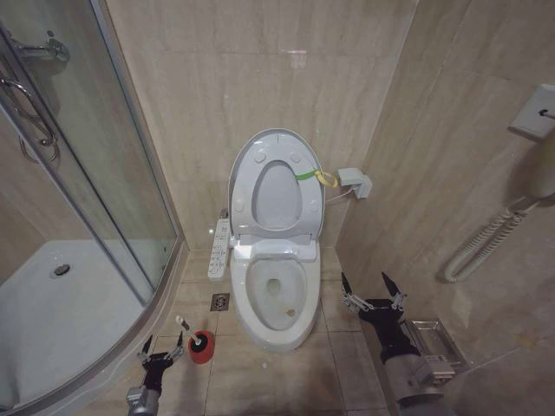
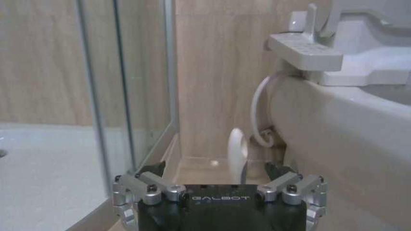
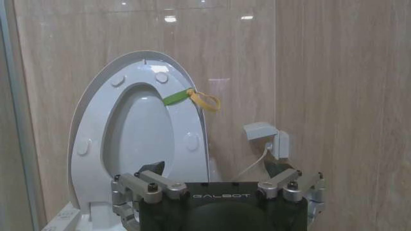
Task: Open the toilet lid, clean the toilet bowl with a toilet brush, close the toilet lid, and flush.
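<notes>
beige tiled walls surround the white ceramic toilet bowl (image 1: 276,295), its glossy white oval lid (image 1: 277,186) raised at the far wall. near left, the black-bristled toilet brush (image 1: 194,337) stands in a red cup (image 1: 202,347); light and stiff, it is best gripped by its thin handle. the left gripper (image 1: 161,354) and right gripper (image 1: 374,290) are held open, empty.

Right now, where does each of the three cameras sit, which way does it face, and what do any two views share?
Head view: high on the robot, looking down and forward at the bowl, raised lid and brush; both arms show, left gripper open by the brush, right gripper open beside the bowl.
Left wrist view: low near the floor, facing the wall beside the bowl; left gripper in the foreground.
Right wrist view: facing the raised lid; right gripper in the foreground.
Shared: head and right wrist views both show the lid's band.
</notes>
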{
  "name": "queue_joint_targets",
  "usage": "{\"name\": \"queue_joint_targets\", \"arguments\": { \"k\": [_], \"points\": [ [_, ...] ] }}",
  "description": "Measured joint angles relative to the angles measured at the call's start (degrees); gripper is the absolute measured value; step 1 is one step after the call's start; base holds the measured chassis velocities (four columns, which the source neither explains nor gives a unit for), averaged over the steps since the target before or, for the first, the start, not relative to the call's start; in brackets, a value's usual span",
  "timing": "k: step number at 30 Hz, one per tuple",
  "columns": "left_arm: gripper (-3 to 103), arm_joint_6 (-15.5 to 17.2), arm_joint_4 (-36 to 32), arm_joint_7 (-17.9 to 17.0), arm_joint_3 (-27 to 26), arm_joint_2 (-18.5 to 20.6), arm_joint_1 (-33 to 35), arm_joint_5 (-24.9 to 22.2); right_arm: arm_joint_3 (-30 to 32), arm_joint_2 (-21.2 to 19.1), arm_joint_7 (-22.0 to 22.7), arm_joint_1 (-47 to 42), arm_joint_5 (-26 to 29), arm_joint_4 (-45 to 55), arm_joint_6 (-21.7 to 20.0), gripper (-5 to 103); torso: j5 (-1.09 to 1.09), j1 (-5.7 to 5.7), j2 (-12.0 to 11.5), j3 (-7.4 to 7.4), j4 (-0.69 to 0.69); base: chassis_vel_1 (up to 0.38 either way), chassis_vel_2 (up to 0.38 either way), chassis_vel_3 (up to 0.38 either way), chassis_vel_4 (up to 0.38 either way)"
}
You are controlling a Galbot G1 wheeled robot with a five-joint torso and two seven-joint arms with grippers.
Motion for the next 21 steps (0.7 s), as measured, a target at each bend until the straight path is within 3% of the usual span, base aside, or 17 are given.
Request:
{"name": "queue_joint_targets", "arguments": {
  "k": [11, 12, 19, 21],
  "points": [
    [103, -2.59, 7.63, 4.0, 1.25, -0.37, -6.52, 0.8, 0.0, 0.0, 0.0, 0.0, 0.0, 0.0, 0.0, 100, 0.0, 0.0, 0.0, 0.0, 0.0, 0.0, 0.0, 0.0, 0.0],
    [93, -2.6, 8.07, 4.06, 1.41, -0.53, -6.73, 0.94, 0.0, 0.0, 0.0, 0.0, 0.0, 0.0, 0.0, 100, 0.01, 0.0, 0.0, 0.0, 0.0, 0.0, 0.0, 0.0, 0.0],
    [93, -2.94, 9.98, 4.07, 1.63, -0.93, -7.76, 0.72, 0.0, 0.0, 0.0, 0.0, 0.0, 0.0, 0.0, 100, 0.01, 0.0, 0.0, 0.0, 0.0, 0.0, 0.0, 0.0, 0.0],
    [99, -3.31, 10.79, 4.02, 1.64, -0.81, -8.09, 0.75, 0.0, 0.0, 0.0, 0.0, 0.0, 0.0, 0.0, 100, 0.0, 0.0, 0.0, 0.0, 0.0, 0.0, 0.0, 0.0, 0.0]
  ]
}}
